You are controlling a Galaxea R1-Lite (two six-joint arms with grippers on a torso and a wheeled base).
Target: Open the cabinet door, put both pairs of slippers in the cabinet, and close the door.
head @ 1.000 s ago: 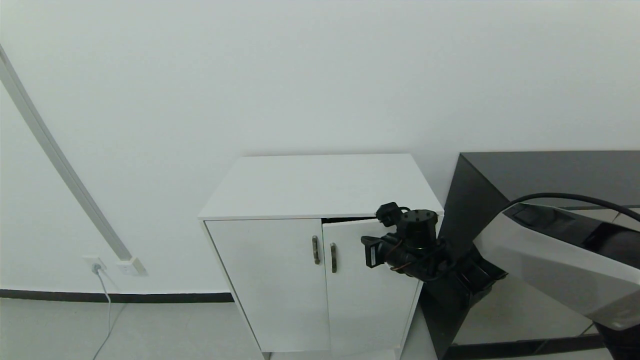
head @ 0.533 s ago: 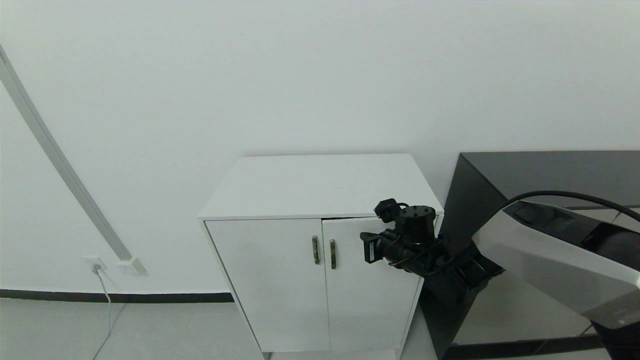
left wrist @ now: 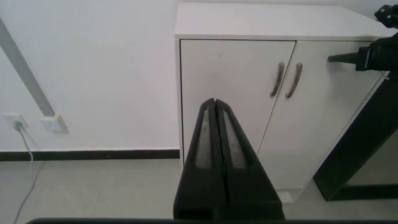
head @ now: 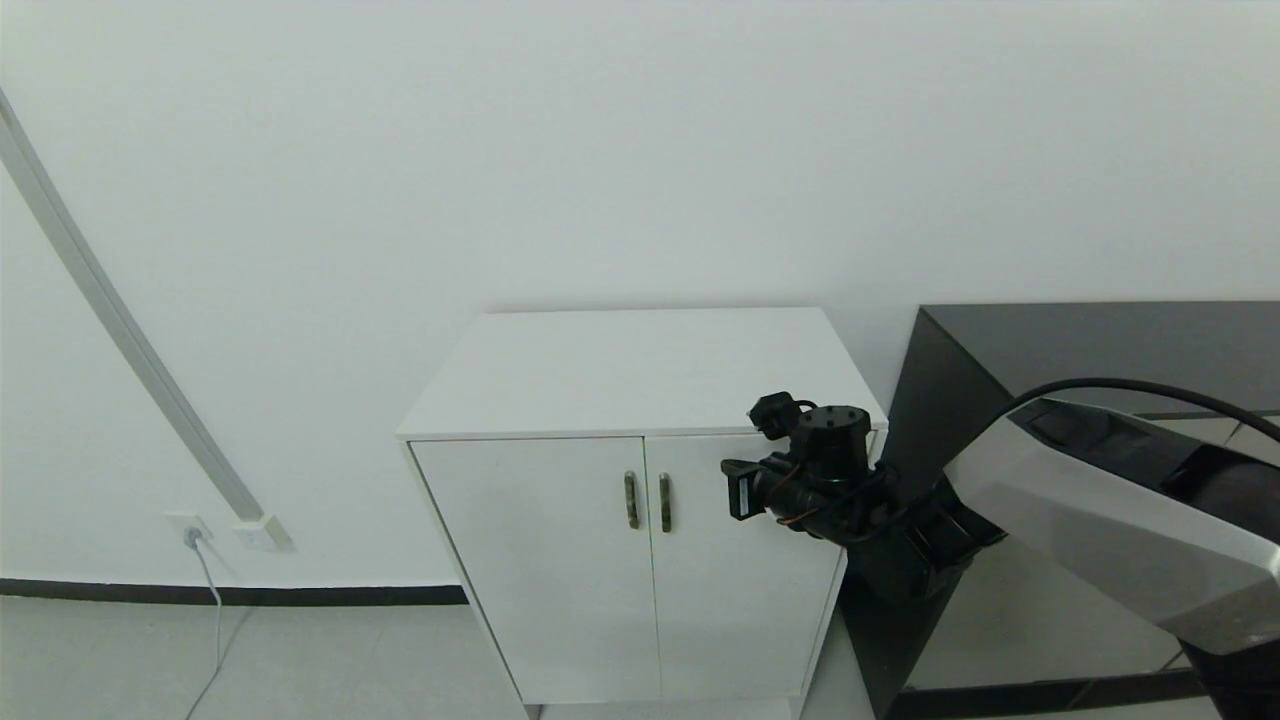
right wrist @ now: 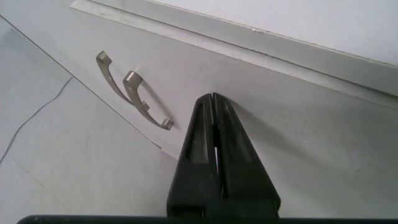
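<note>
My right hand has its two black fingers pressed together with nothing between them. Its tips sit at the face of the right-hand door of the white two-door cabinet, high up near the door's top edge and to the outer side of the curved metal handles. Whether the tips truly touch the panel or stop just short, I cannot tell. That door lies flush with the left-hand door, both shut, and the two handles stand upright, one on either side of the seam where the doors meet. My left hand is likewise pressed together and carries nothing; it hangs in the air well apart from the cabinet, pointing toward the left-hand door. The cabinet stands on the pale grey tiled floor with its back against the plain white wall. A dark glossy panel stands just beside it on my right. On my left a grey strip runs slantwise down the wall, and near its lower end a white wall socket holds a plug whose thin cable trails down toward the floor. A black skirting band runs along the foot of the wall.
</note>
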